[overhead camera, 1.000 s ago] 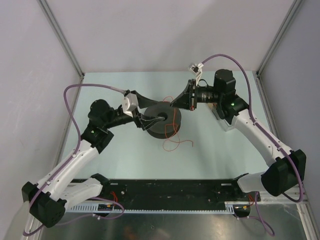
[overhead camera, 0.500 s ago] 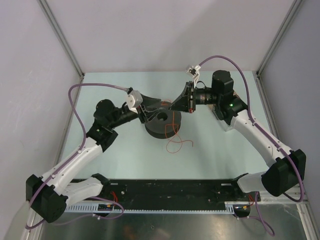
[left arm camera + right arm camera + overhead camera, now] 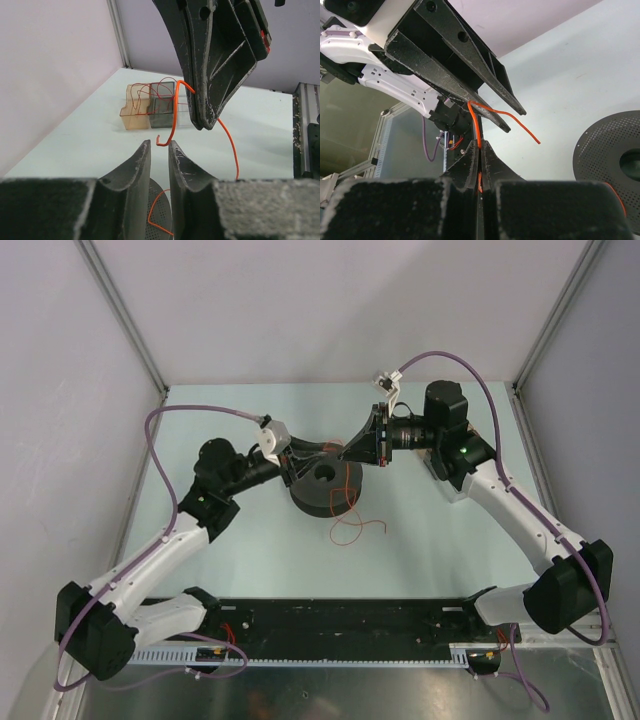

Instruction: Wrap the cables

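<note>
A thin red-orange cable [image 3: 352,525] curls on the table in front of a black perforated spool [image 3: 325,485] and rises over it. My right gripper [image 3: 479,146] is shut on the cable [image 3: 476,122] above the spool's far edge [image 3: 347,450]. The cable [image 3: 174,112] hangs from it and ends in a small hook. My left gripper [image 3: 159,145] faces the right one [image 3: 328,446]. A narrow gap shows between its jaws, and the hooked end sits just beyond its fingertips [image 3: 145,150], not pinched. Part of the spool [image 3: 162,205] shows below.
Beyond the grippers, two small translucent boxes, one orange [image 3: 134,106] and one grey [image 3: 162,106], stand on the table with red wire in them. Grey walls close in the left, back and right. A black rail [image 3: 340,625] runs along the near edge.
My left gripper has sunk a little and edged toward the right gripper, its jaws narrowing. The right gripper has kept its hold with hardly any movement.
</note>
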{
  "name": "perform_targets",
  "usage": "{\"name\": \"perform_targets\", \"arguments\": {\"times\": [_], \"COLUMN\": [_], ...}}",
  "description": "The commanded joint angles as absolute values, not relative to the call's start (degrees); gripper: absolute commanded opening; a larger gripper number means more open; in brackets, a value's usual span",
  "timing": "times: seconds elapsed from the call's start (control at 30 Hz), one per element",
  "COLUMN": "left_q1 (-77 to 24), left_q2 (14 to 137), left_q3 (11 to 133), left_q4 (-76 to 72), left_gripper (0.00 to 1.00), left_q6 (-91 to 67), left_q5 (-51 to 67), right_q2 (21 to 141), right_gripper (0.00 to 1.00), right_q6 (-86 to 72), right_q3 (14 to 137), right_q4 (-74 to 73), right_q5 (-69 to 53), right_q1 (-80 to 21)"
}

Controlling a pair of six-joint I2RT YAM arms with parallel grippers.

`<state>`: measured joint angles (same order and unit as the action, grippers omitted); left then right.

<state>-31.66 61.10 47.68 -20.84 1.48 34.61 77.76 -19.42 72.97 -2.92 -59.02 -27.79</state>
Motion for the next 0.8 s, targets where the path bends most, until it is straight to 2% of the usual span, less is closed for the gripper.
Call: {"name": "perform_targets", "arguments": {"times": [0.0, 0.33, 0.4, 0.53, 0.77], "left_q1": [-32.01, -32.16, -32.17, -32.06, -30.55], "left_q2": [61.37, 62.22, 62.29, 61.38, 58.17], "left_q3": [49.68, 50.53, 50.62, 50.7, 51.89], "left_q4": [-24.12, -24.86, -24.98, -25.12, -24.98], "left_gripper": [0.24, 0.26, 0.21, 0.03, 0.0], "left_q6": [0.7, -1.72, -2.3, -2.77, -7.78], "left_q5": [33.36, 33.26, 33.34, 33.15, 36.65], "right_q2": [76.06, 76.03, 76.09, 76.01, 75.33], "right_gripper": [0.0, 0.0, 0.0, 0.0, 0.0], "right_q6": [-19.07, -19.1, -19.08, -18.51, -4.27], "right_q3": [72.86, 72.69, 72.62, 72.6, 72.6], "right_q4": [-2.14, -1.67, -1.8, -2.83, -16.62], "right_q5": [-60.16, -60.19, -60.22, -60.29, -58.69], "right_q1": [-27.87, -27.66, -27.46, -26.3, -23.69]}}
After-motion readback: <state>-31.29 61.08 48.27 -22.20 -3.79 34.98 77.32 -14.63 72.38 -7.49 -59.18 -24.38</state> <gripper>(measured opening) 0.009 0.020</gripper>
